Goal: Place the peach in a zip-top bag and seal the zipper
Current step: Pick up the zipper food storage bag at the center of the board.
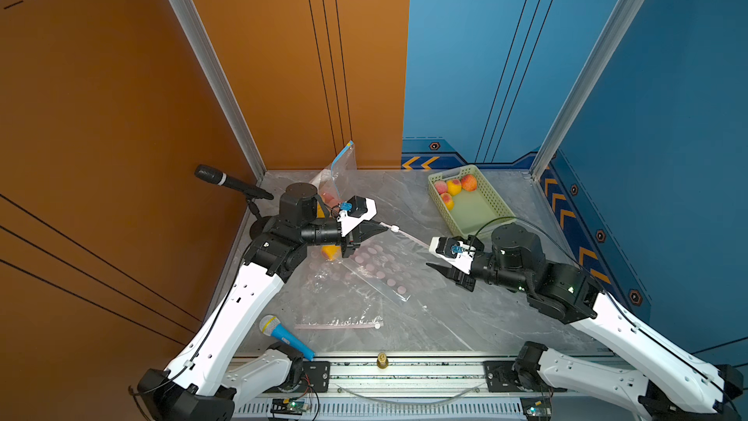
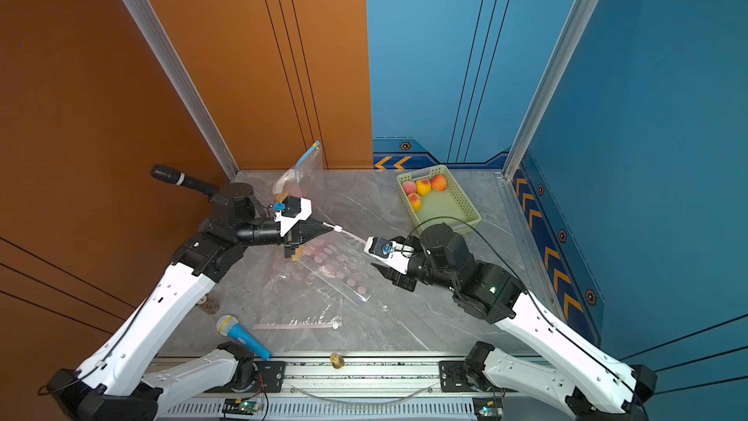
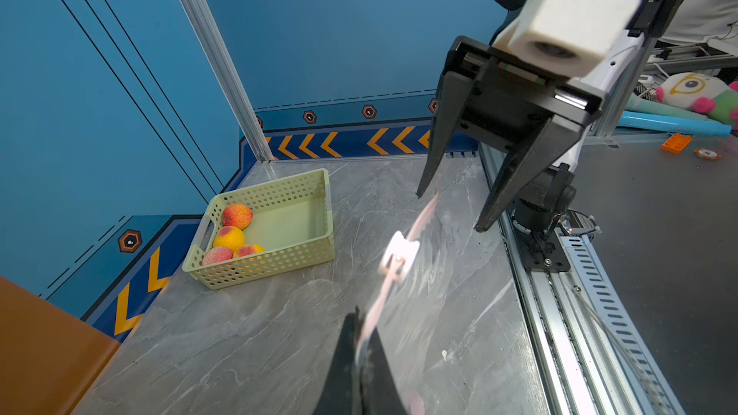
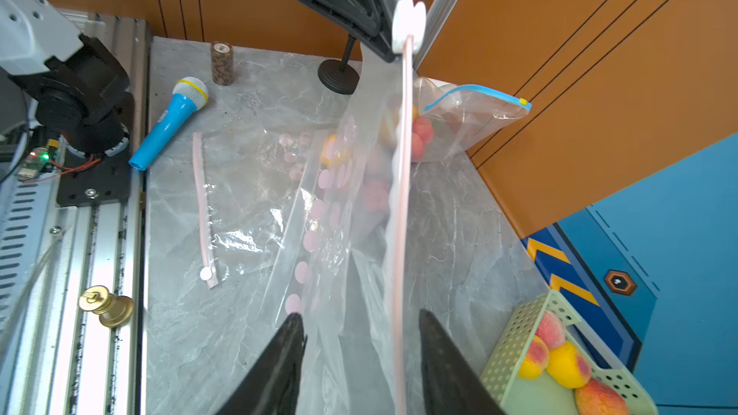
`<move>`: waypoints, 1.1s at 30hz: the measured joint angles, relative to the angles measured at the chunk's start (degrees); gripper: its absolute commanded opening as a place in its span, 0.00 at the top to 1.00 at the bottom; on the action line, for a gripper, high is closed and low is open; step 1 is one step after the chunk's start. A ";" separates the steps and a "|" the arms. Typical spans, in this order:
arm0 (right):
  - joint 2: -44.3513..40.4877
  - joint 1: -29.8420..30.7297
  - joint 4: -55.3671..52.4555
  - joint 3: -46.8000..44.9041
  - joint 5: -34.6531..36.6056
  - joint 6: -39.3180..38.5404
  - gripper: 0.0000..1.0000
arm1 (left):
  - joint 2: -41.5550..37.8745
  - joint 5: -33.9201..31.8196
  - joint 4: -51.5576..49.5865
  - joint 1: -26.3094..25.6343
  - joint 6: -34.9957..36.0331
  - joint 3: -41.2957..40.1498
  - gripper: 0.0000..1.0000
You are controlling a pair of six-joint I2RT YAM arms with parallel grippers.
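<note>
In the middle of the gray table (image 1: 465,317), the left gripper (image 1: 380,229) is pinched tight on one end of the pink zipper strip (image 4: 404,193) of the dotted zip-top bag (image 1: 378,273). That end is lifted up, and the rest of the bag hangs down to the table. The right gripper (image 4: 359,313) has let go. Its two fingers stand apart with the strip running between them, and they do not squeeze it.

The peach (image 1: 330,252) looks to be inside the dotted bag, low down, just under the left gripper. More peaches sit in the green basket (image 3: 263,269) far off to the side.

The white slider (image 3: 399,251) sits on the strip right next to the left gripper. I cannot tell if the zipper is shut.

Only one gripper holds the bag. The peach is heavy, so the thin strip could slip out of that pinch and the bag could flop down. If the mouth is open, the peach could roll out. The right gripper could also grab bare strip and miss the small slider, and then the zipper would not close.
</note>
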 measured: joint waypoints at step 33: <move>12.83 -4.22 -4.87 14.40 -16.46 21.94 0.82 | 1.20 2.97 -2.01 -1.07 7.37 -0.46 1.00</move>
